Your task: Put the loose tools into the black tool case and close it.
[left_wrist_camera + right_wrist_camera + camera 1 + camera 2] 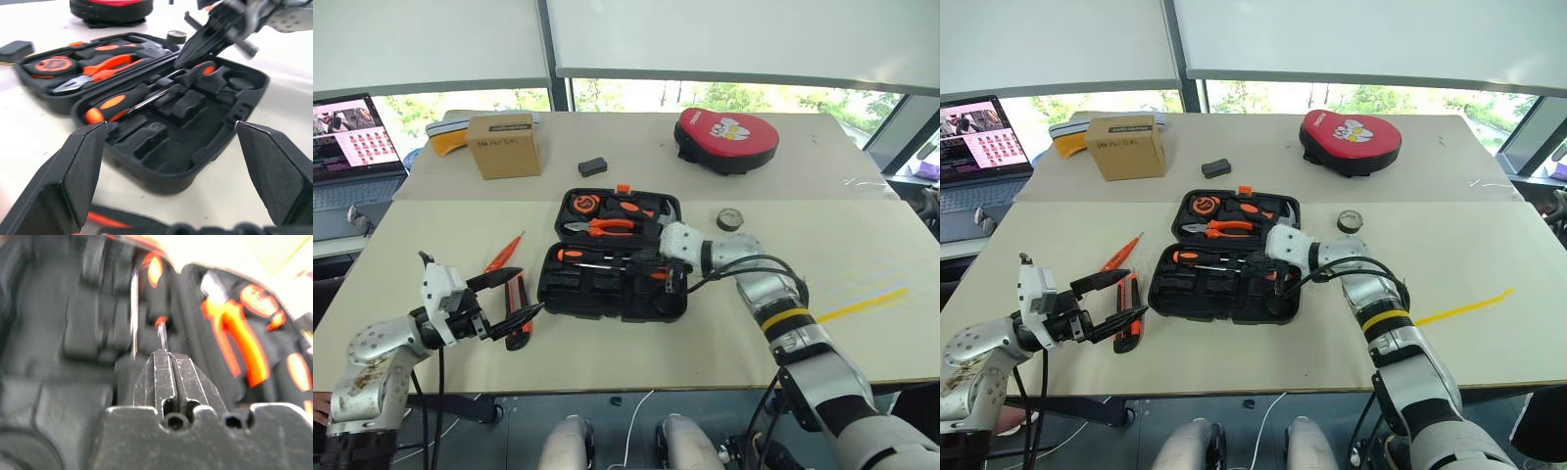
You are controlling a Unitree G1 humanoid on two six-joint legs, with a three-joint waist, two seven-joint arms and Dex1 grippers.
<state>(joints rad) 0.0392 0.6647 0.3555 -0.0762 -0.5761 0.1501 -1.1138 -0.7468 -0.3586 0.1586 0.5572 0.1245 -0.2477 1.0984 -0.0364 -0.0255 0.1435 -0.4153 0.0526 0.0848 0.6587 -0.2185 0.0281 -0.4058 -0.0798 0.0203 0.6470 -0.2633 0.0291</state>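
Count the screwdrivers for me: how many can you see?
3: two orange-and-black screwdrivers lie in the open black tool case; a thin orange tester screwdriver lies on the table left of it. Others may be hidden.

Blk tool case point(607, 294), orange/blk screwdrivers point(592, 258), red/blk mitt point(726, 140), tan box point(504, 144).

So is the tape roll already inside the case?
No, the tape roll lies on the table to the right of the open black tool case.
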